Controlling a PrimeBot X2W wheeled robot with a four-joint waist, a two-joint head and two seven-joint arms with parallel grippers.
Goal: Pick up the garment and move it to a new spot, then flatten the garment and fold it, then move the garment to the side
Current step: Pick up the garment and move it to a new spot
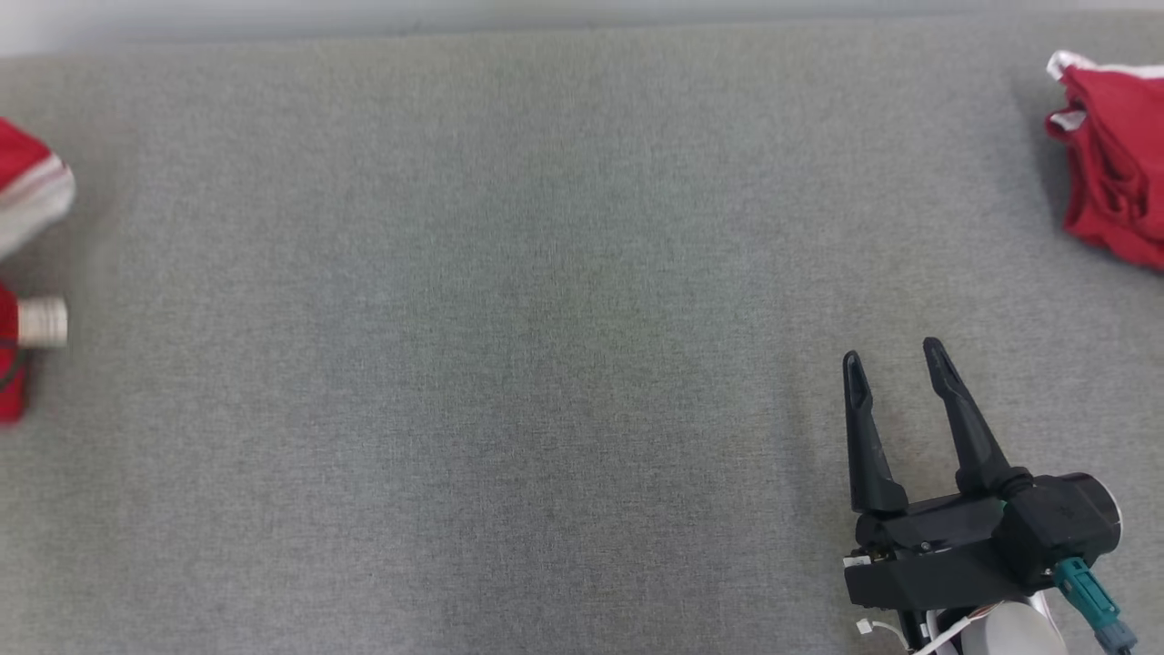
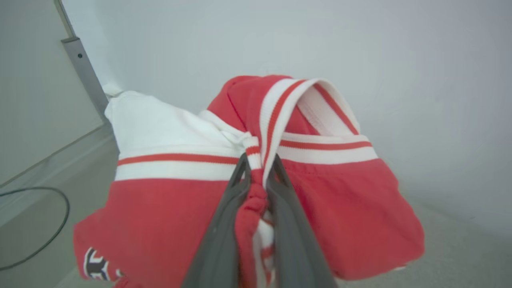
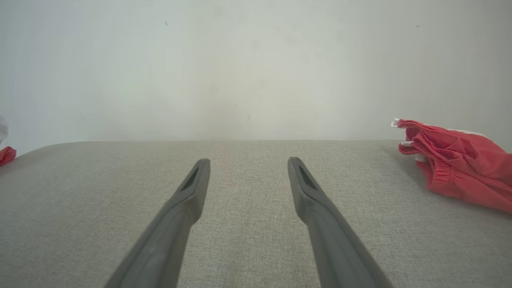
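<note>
Two red garments are in sight. Left gripper is clamped on the striped garment, seen at the head view's far left edge. Second garment lies crumpled at the upper right of the grey tabletop. Right gripper hovers lower right, fingers apart.

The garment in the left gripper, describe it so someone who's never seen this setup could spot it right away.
Start from the wide grey fabric surface; at its left edge is the striped garment, bunched in the left gripper. Unlike the crumpled, mostly red garment at the far right corner, it has broad white bands with a thin red stripe and a white panel.
</note>
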